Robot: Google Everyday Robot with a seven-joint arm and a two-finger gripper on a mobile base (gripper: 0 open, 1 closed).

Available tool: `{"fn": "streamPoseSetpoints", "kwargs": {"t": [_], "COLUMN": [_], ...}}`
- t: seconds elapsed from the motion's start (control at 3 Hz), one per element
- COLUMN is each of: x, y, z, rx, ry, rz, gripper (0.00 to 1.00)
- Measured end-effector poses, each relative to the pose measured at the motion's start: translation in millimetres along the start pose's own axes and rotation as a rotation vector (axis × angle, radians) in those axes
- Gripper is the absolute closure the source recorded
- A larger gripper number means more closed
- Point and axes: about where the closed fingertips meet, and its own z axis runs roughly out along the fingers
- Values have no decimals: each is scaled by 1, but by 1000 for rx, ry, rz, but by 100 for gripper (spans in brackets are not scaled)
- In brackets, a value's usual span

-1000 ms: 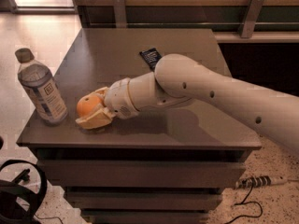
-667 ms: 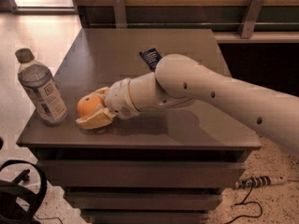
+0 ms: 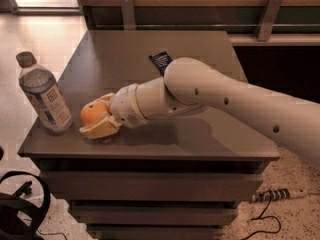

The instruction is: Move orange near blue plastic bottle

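The orange [image 3: 93, 112] sits low over the front left of the grey table [image 3: 200, 134], between my gripper's tan fingers [image 3: 99, 129]. My gripper [image 3: 100, 115] reaches in from the right on the white arm and is opening around the orange. The blue plastic bottle [image 3: 44, 95], clear with a grey cap and a pale label, stands upright at the table's left front corner. It is a short gap left of the orange, apart from it and from the gripper.
A flat dark-blue snack packet [image 3: 161, 60] lies mid-table behind the arm. A wooden wall with metal brackets [image 3: 265, 15] runs behind the table. Black cables [image 3: 20, 211] lie on the floor at lower left, and a plug and cord [image 3: 272, 195] at lower right.
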Motion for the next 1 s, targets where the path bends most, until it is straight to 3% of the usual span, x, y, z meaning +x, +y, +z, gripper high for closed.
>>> {"fn": "streamPoseSetpoints", "kwargs": {"t": [0.33,0.67,1.0], "x": [-1,-2,-2], "y": [1,2,2], "z": [1,3,3], "rx": [-3,-6,-6], "ry": [0,0,0], "rz": [-2,-4,-4], "gripper": [13,0,0]}}
